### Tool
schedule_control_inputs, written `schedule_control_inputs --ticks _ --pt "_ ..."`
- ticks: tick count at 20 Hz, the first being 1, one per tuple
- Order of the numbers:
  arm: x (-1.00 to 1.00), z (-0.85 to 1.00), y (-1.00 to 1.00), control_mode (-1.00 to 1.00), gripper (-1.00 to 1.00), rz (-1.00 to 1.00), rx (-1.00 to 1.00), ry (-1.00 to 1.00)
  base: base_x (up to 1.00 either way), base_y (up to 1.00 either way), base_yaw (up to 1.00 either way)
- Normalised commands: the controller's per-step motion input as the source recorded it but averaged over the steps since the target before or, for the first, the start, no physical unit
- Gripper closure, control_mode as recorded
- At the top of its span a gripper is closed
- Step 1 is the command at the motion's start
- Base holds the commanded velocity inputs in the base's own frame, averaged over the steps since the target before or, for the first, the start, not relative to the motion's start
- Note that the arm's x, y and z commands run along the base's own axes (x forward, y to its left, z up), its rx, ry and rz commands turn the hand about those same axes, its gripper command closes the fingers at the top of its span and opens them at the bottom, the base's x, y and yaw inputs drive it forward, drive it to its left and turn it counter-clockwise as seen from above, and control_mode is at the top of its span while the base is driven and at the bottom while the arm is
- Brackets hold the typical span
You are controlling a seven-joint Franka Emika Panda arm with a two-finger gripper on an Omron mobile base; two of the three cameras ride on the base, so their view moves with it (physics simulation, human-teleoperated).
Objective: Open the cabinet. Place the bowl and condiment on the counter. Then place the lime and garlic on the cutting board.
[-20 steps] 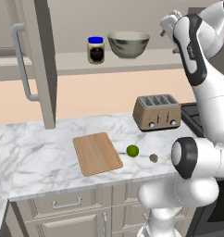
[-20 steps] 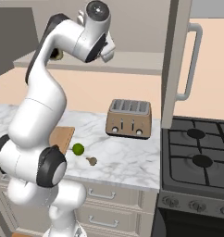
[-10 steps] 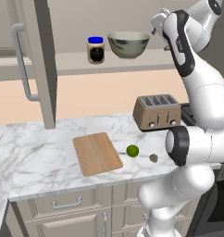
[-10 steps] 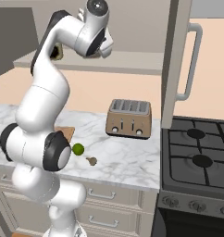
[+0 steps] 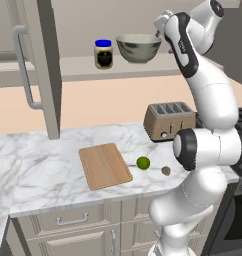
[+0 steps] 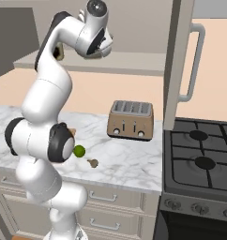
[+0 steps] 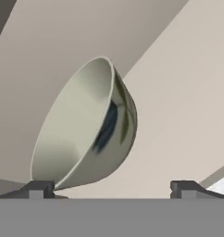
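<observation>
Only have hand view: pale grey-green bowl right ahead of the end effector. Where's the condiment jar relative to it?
Observer: From the left base view, the small glass jar with the blue lid stands on the same cabinet shelf, left of the glossy pale grey-green bowl and apart from it.
Operator: Door out of the way?
Observer: Yes. The grey-beige cabinet door with the silver bar handle stands open at far left.
Operator: Lime and garlic?
Observer: The small green lime and the brown-grey garlic lie on the white marble counter, right of the light-brown wooden cutting board, not on it.
</observation>
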Motion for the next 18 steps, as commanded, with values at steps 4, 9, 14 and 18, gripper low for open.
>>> schedule_control_inputs --ticks 4,9,14,18 --pt "0.37 -0.11 0.10 -1.00 -1.00 0.00 0.00 0.00 0.00 0.00 0.00" --pt "0.35 -0.11 0.10 -1.00 -1.00 0.00 0.00 0.01 0.00 0.00 0.00" --pt "0.34 -0.02 0.10 -1.00 -1.00 0.00 0.00 0.02 0.00 0.00 0.00" --pt "0.31 -0.01 0.10 -1.00 -1.00 0.00 0.00 0.02 0.00 0.00 0.00"
